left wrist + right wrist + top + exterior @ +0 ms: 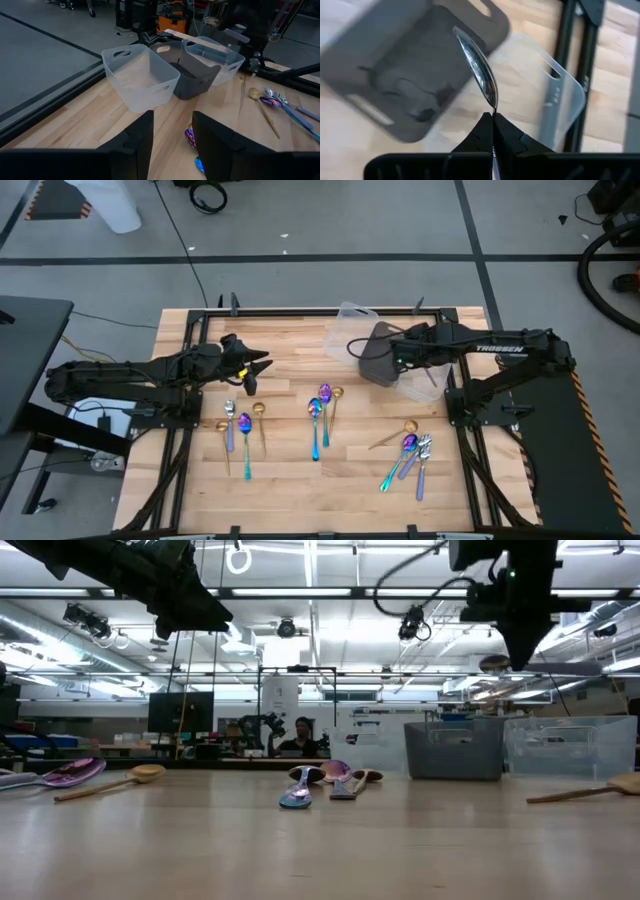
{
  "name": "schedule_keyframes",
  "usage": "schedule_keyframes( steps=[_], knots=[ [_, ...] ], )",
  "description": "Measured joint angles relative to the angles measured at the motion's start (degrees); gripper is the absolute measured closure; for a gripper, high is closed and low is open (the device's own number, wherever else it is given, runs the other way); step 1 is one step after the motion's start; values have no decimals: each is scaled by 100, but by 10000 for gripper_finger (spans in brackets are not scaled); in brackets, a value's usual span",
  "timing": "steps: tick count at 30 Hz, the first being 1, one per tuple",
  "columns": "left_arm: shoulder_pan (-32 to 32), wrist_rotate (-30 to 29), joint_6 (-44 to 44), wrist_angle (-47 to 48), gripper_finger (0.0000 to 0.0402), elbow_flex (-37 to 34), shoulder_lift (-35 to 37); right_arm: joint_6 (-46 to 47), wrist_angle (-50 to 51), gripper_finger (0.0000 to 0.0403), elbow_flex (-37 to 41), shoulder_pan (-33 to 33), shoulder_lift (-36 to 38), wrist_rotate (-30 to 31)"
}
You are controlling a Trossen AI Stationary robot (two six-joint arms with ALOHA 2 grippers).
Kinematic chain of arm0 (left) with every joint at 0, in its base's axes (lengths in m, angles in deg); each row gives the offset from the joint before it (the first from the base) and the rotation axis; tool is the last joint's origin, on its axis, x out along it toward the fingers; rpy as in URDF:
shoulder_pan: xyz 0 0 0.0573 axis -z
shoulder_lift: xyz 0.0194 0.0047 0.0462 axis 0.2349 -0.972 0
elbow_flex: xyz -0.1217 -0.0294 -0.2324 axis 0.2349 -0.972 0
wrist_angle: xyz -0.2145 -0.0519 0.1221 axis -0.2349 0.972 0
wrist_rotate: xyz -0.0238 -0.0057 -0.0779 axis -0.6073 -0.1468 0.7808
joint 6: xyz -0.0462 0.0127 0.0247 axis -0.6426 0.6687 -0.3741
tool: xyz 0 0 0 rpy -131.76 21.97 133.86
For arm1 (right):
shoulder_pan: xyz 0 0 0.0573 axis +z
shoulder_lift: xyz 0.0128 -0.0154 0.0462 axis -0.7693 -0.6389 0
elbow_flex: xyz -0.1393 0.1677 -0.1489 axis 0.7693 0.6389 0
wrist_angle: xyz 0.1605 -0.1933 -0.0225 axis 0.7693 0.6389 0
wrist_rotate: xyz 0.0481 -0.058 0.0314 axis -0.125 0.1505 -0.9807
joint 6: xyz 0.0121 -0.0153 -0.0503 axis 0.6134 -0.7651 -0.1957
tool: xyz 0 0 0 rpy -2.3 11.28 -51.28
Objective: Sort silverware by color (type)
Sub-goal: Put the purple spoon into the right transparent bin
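**Right end effector holds a silver spoon above the bins**

On the left side of the wooden tabletop point(290, 480), the left end effector point(262, 364) hangs above the wood with its fingers point(137, 137) apart and nothing between them. Just in front of it, nearer the table's front edge, lies a small group of spoons: a silver one point(229, 420), an iridescent one point(245, 442) and two gold ones point(260, 423), side by side, all apart from that end effector.

In the middle lie two more iridescent spoons point(316, 425) and one gold spoon point(335, 402), close together.

Further right, the right end effector point(492, 131) is above the dark bin point(378, 360), which stands between the clear trays point(350, 320). Its fingers are closed tightly on the handle of a silver spoon point(479, 67), and the bowl of this spoon points away from the fingers, over the dark bin and the clear tray beside it.

Near the right front of the tabletop there is a last cluster point(410, 455) of spoons: gold, iridescent and silver, partly crossing each other, well apart from both end effectors.
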Motion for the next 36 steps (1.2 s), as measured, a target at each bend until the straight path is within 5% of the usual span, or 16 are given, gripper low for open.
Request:
schedule_keyframes(
  steps=[20, 36],
  knots=[
    [-9, -420, 1102, -1612, 260, 7, 2, -619, -1657, 396, 1755, -1708, -4, -409],
    [-11, -422, 1378, -2209, 260, 7, 0, -914, -2738, 396, 2564, -2327, -2, -784]
  ],
)
